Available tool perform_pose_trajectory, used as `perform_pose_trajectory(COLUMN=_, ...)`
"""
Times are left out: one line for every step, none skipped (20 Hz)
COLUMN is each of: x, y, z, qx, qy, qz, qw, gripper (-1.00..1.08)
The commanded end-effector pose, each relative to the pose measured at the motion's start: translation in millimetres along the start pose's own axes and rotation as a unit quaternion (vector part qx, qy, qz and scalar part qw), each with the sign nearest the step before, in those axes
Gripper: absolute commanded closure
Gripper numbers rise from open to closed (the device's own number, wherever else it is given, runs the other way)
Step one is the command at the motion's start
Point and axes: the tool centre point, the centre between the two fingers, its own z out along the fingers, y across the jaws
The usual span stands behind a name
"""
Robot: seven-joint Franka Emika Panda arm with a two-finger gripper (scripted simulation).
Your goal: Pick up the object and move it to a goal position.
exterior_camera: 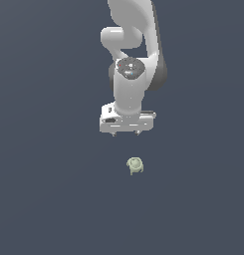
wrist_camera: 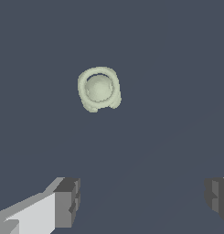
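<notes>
The object [exterior_camera: 135, 165] is a tiny pale green, roundish lumpy item with stubby protrusions, lying on the flat dark grey surface. In the wrist view the object [wrist_camera: 99, 89] shows from above, with a round dome inside a ring. My white gripper [exterior_camera: 125, 133] hangs over the surface, apart from the object, which lies below it and a little toward the exterior view's right. In the wrist view my gripper [wrist_camera: 143, 201] has its two fingers wide apart with nothing between them. The object lies outside the gap between the fingers.
The white arm [exterior_camera: 133, 45] reaches in from the top of the exterior view. The dark grey surface [exterior_camera: 49, 189] fills both views. No goal marker shows.
</notes>
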Motion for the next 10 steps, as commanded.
perform_pose_trajectory(x=1, y=0, z=1, qx=0.000, qy=0.000, qz=0.000, qw=1.0000, gripper=-0.92)
perform_pose_trajectory(x=2, y=0, z=1, qx=0.000, qy=0.000, qz=-0.001, qw=1.0000, gripper=-0.92)
perform_pose_trajectory(x=3, y=-1, z=2, qx=0.000, qy=0.000, qz=-0.003, qw=1.0000, gripper=-0.92)
perform_pose_trajectory(x=5, y=-1, z=3, qx=0.000, qy=0.001, qz=-0.005, qw=1.0000, gripper=-0.92)
perform_pose_trajectory(x=7, y=-2, z=5, qx=0.000, qy=0.001, qz=-0.007, qw=1.0000, gripper=-0.92)
perform_pose_trajectory(x=10, y=-3, z=7, qx=0.000, qy=0.001, qz=-0.010, qw=0.9999, gripper=-0.92)
perform_pose_trajectory(x=12, y=-4, z=9, qx=0.000, qy=0.002, qz=-0.013, qw=0.9999, gripper=-0.92)
perform_pose_trajectory(x=16, y=-5, z=11, qx=0.000, qy=0.002, qz=-0.016, qw=0.9999, gripper=-0.92)
perform_pose_trajectory(x=19, y=-6, z=13, qx=0.000, qy=0.003, qz=-0.020, qw=0.9998, gripper=-0.92)
perform_pose_trajectory(x=23, y=-8, z=16, qx=0.000, qy=0.004, qz=-0.024, qw=0.9997, gripper=-0.92)
